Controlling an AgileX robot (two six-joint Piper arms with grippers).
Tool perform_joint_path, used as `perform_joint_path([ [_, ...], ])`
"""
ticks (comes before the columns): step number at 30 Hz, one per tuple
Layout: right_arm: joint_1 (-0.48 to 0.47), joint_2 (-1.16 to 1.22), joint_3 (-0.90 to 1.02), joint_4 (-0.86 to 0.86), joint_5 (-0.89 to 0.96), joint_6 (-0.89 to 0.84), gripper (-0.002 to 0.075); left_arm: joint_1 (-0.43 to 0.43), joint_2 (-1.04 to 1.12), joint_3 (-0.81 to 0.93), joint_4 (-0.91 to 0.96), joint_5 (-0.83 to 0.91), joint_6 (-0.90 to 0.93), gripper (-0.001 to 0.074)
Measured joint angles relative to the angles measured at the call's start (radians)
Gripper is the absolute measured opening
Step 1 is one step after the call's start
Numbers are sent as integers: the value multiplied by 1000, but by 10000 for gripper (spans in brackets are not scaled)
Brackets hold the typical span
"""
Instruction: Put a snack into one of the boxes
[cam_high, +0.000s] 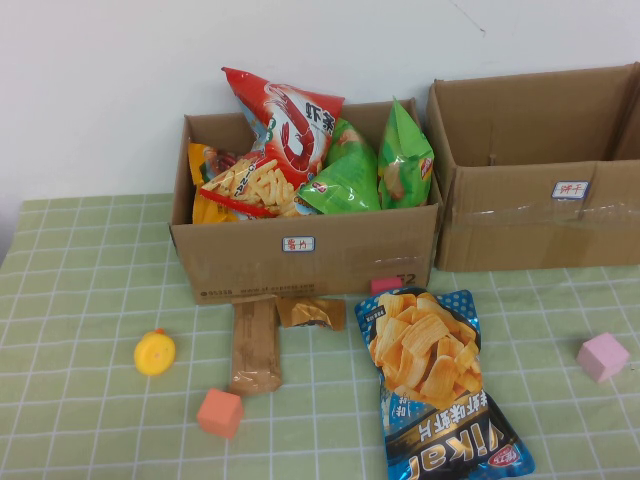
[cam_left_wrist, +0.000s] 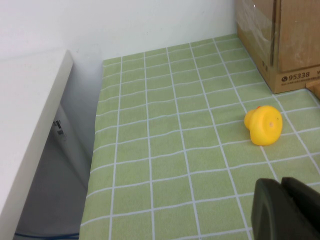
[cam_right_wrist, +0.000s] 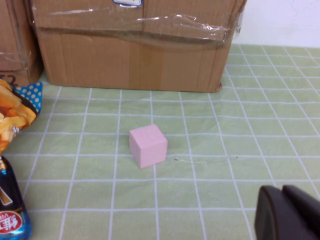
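Two brown cardboard boxes stand at the back. The left box (cam_high: 300, 262) holds several snack bags, among them a red one (cam_high: 285, 125) and green ones (cam_high: 350, 172). The right box (cam_high: 530, 215) has clear tape across its front and also shows in the right wrist view (cam_right_wrist: 135, 50). A blue chip bag (cam_high: 435, 385) lies flat in front, with a brown bar (cam_high: 255, 345) and a small brown packet (cam_high: 310, 313) to its left. Neither gripper shows in the high view. My left gripper (cam_left_wrist: 281, 186) is shut and empty above the cloth. My right gripper (cam_right_wrist: 281, 192) is shut and empty.
A yellow duck (cam_high: 154, 352) lies front left and shows in the left wrist view (cam_left_wrist: 263, 125). An orange cube (cam_high: 220, 412), a pink cube (cam_high: 602, 356) and a small pink block (cam_high: 385, 285) lie on the green checked cloth. The cloth's left edge (cam_left_wrist: 95, 165) drops off.
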Motion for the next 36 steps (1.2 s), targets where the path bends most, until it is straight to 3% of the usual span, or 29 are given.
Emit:
perform_joint_path([
  [14, 0, 0, 0, 0, 0, 0, -2, 0, 0, 0, -28, -23, -19, -3],
  [16, 0, 0, 0, 0, 0, 0, -2, 0, 0, 2, -123, -54, -71, -3],
  [21, 0, 0, 0, 0, 0, 0, -2, 0, 0, 2, -588, -206, -353, -3],
  [24, 0, 0, 0, 0, 0, 0, -2, 0, 0, 2, -785, -268, -423, -2],
  [33, 0, 0, 0, 0, 0, 0, -2, 0, 0, 2, -910, -302, -440, -1],
  [36, 0, 0, 0, 0, 0, 0, -2, 0, 0, -12, -886, -286, -350, -1],
])
